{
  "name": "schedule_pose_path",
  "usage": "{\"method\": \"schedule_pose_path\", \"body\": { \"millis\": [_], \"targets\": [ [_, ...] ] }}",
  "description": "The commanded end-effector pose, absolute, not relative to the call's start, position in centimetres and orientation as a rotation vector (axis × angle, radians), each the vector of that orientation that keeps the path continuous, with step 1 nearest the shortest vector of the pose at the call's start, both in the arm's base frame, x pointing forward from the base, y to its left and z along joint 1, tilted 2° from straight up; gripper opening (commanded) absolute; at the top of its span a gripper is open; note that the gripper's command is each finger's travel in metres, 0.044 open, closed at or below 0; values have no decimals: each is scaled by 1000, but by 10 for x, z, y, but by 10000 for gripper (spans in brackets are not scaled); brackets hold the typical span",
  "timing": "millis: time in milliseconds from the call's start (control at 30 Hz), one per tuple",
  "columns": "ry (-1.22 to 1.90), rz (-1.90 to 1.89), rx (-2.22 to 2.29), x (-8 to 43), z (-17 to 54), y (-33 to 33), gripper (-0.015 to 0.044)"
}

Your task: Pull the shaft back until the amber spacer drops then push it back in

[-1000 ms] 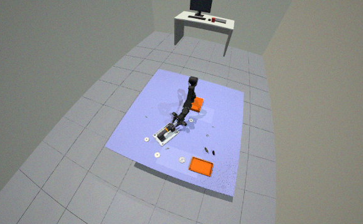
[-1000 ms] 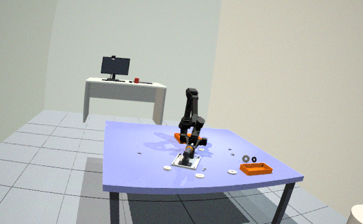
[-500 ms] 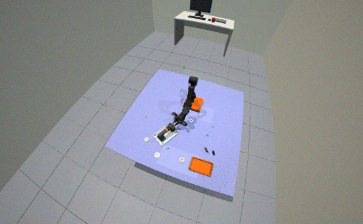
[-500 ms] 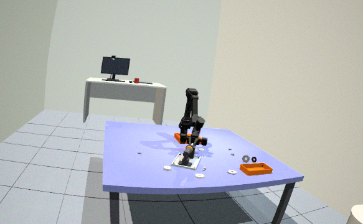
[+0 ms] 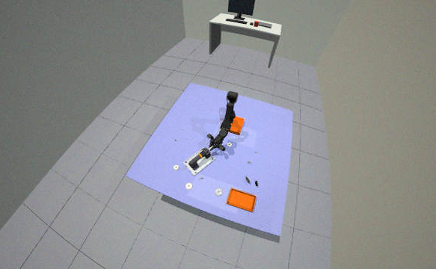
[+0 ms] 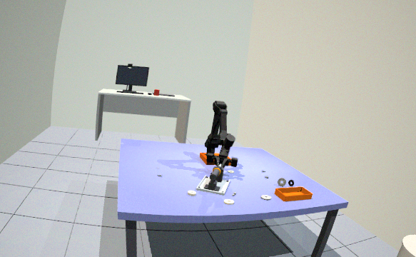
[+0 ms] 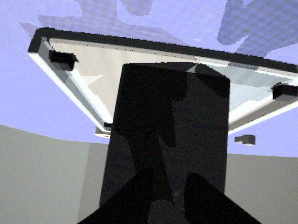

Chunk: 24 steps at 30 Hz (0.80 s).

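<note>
The lavender table (image 5: pixel 158 161) (image 6: pixel 140 200) (image 7: pixel 15 105) carries the black arm (image 5: pixel 226 121) (image 6: pixel 219 123), which reaches down to the gripper (image 5: pixel 213 146) (image 6: pixel 220 168) (image 7: pixel 169 180). Ahead of the gripper lies the white base plate (image 5: pixel 203 164) (image 6: pixel 223 186) (image 7: pixel 95 70), bearing the dark housing assembly (image 5: pixel 194 164) (image 6: pixel 212 182) (image 7: pixel 200 120). One orange tray (image 5: pixel 237 125) (image 6: pixel 203 158) lies behind the gripper, beside the arm; a second tray (image 5: pixel 241 200) (image 6: pixel 293 197) lies well apart, beyond the plate. The gripper's fingers are drawn together, pinching the shaft (image 5: pixel 211 148) at its outer end. The amber spacer (image 5: pixel 200 155) (image 6: pixel 217 171) is ahead of the fingertips, above the plate, between dark parts of the assembly; it is not on the table. A white ring (image 5: pixel 227 144) (image 6: pixel 228 172) lies flat near the gripper, to one side.
</note>
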<state>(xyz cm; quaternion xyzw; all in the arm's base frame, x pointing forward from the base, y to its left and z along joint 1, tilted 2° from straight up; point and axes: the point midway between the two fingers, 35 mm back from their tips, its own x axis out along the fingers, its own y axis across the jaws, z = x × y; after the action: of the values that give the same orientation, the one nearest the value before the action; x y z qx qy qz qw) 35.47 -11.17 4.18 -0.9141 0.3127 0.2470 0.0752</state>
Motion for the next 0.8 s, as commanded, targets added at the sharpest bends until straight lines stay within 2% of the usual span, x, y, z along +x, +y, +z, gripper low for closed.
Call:
{"method": "schedule_pose_path", "body": {
  "millis": [0, 767],
  "targets": [
    [940, 740, -2739, 351, 42, -110, 0],
    [940, 741, -2739, 346, 41, -106, 0]
  ]
}}
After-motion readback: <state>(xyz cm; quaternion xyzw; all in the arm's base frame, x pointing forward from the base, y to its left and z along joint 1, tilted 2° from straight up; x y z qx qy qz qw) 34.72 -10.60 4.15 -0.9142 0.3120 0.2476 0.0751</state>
